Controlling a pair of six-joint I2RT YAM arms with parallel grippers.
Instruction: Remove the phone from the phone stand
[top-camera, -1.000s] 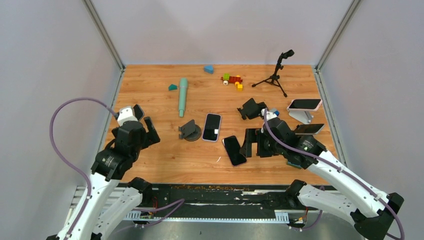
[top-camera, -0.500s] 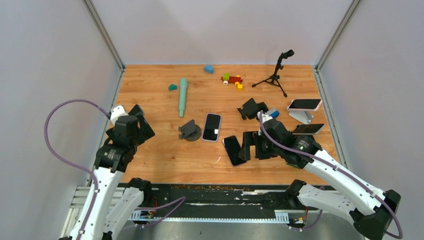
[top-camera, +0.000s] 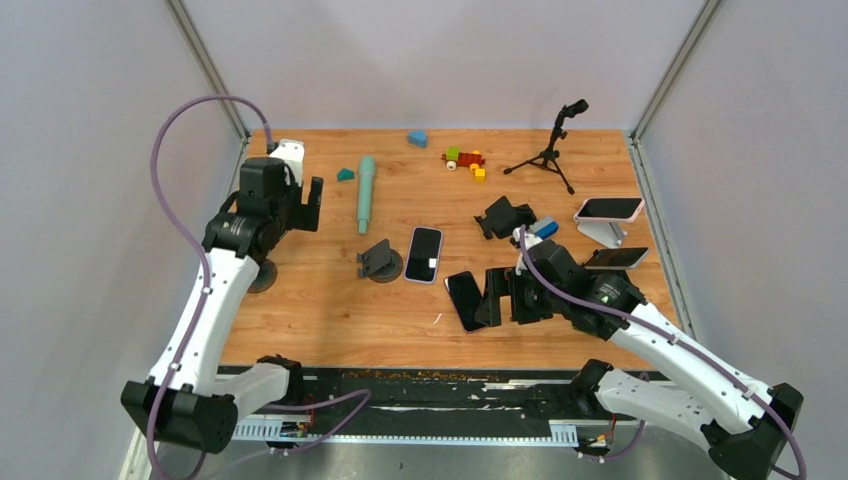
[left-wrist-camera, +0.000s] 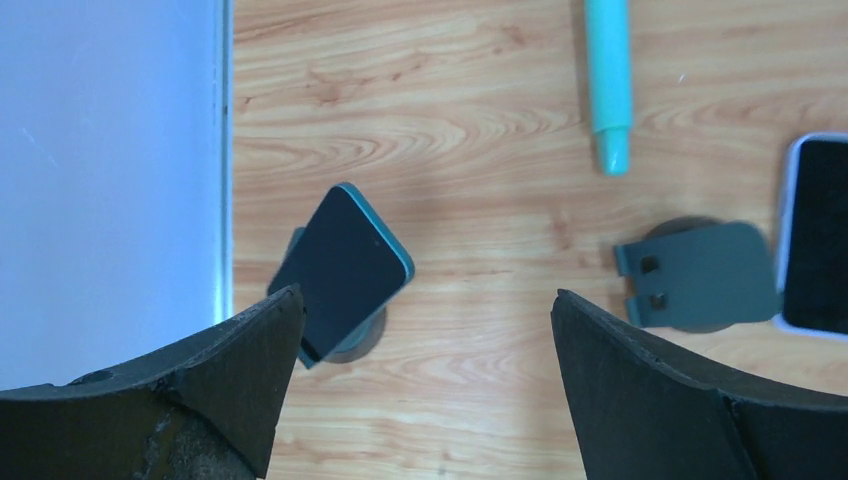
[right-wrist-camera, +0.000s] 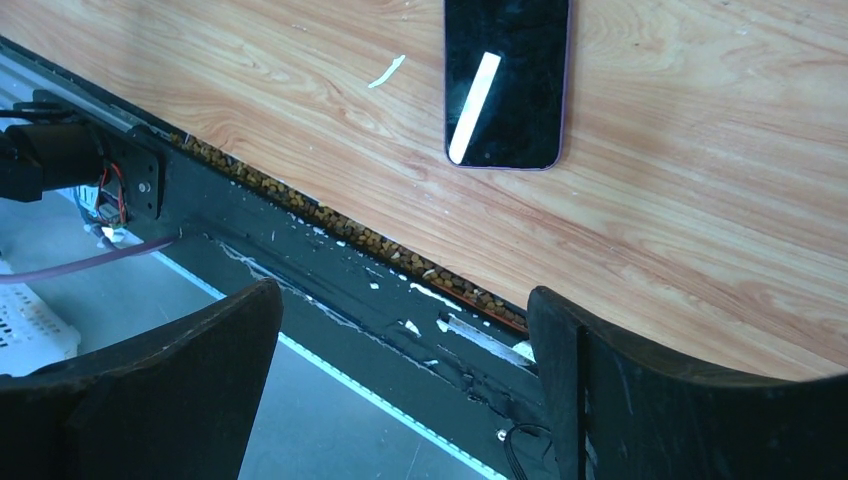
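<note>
The left gripper (top-camera: 302, 205) has swung from the table's near-left corner toward its far-left, jaws wide apart over the teal phone (left-wrist-camera: 345, 268) on its stand (left-wrist-camera: 362, 338). The right gripper (top-camera: 503, 296), also apart, has barely shifted.

Under my left gripper (left-wrist-camera: 425, 305): phone (left-wrist-camera: 345, 268) tilted on its phone stand (left-wrist-camera: 362, 342), near the left wall (left-wrist-camera: 110, 180). To the right, well apart, there's an empty stand (left-wrist-camera: 700, 278), with a flat phone (top-camera: 424, 254) just beside it on its right. Long cylinder (top-camera: 366, 192) lies behind the empty stand. Second flat phone (top-camera: 464, 300) is just left of my right gripper (top-camera: 497, 297), towards the front edge. Tripod (top-camera: 548, 150) back right, blocks (top-camera: 464, 160) to its left. Raised phone (top-camera: 608, 209) by the right edge.
</note>
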